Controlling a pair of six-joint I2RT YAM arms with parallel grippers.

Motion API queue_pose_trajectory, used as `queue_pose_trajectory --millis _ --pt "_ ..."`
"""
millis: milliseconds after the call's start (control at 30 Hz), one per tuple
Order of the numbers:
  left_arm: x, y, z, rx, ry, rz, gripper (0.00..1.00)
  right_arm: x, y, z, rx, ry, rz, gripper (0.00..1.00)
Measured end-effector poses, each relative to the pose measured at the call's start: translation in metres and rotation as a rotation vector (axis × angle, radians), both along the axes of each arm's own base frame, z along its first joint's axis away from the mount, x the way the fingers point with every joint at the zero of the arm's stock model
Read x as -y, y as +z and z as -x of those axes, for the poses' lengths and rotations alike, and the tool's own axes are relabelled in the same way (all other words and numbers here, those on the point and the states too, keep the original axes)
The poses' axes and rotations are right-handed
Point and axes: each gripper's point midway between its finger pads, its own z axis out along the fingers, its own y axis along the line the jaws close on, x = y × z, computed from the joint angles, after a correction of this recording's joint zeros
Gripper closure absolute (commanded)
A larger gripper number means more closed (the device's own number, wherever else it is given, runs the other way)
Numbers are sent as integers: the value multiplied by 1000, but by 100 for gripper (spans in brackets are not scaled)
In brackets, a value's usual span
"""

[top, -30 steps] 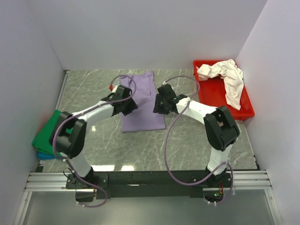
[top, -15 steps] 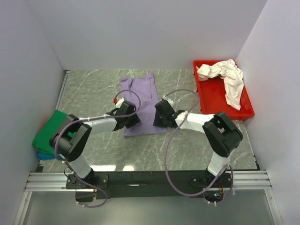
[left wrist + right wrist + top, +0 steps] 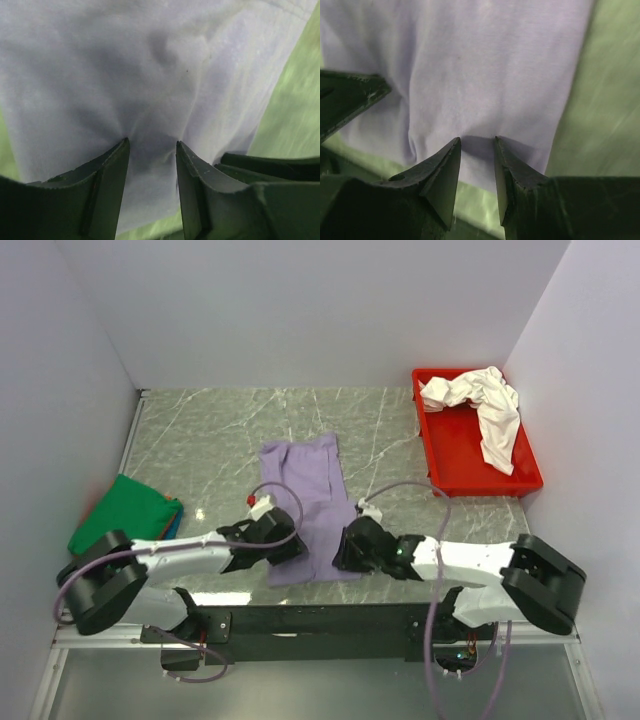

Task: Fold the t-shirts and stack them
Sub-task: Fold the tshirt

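Note:
A lavender t-shirt point(image 3: 305, 495) lies folded into a long strip on the marble table point(image 3: 200, 430), its near end close to the table's front edge. My left gripper point(image 3: 290, 552) rests on the strip's near left part, my right gripper point(image 3: 345, 552) on its near right part. In the left wrist view the lavender cloth point(image 3: 150, 75) puckers between my left gripper point(image 3: 151, 145) tips, which stand apart. The right wrist view shows flat cloth point(image 3: 485, 65) between my right gripper point(image 3: 477, 140) tips, also apart. A white t-shirt point(image 3: 485, 405) lies crumpled in the red tray point(image 3: 460, 455).
A green t-shirt point(image 3: 120, 512) lies folded at the table's left edge on a blue one point(image 3: 174, 522). White walls close in the table on three sides. The black rail with the arm bases point(image 3: 320, 625) runs just below the shirt's near end.
Both grippers have pulled back toward the arm bases, and the lavender t-shirt has slid with them from mid-table to the near edge.

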Motion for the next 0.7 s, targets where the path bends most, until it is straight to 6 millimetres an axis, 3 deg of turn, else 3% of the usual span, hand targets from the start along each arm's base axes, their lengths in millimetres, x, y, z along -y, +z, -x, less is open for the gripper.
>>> queue_pose_trajectory --millis 167,200,300,400,533,633,700 --pt "-22 3 37 -56 -6 -13 43 2 3 47 -62 55 -35 55" --pt "-27 6 39 -57 -3 -23 37 5 5 49 -66 52 -28 54" --pt "-41 23 32 -36 30 -48 32 12 19 38 -42 24 4 53" --pt "-47 61 -6 35 93 -23 32 7 54 -7 28 -39 -33 53" --pt "-84 105 -86 147 270 1 34 11 100 -92 141 -139 -58 53" --pt "-105 116 -142 167 349 -41 36 9 125 -164 214 -174 -47 53" --pt "-109 115 -178 172 366 -66 39 10 126 -203 237 -176 -22 53"
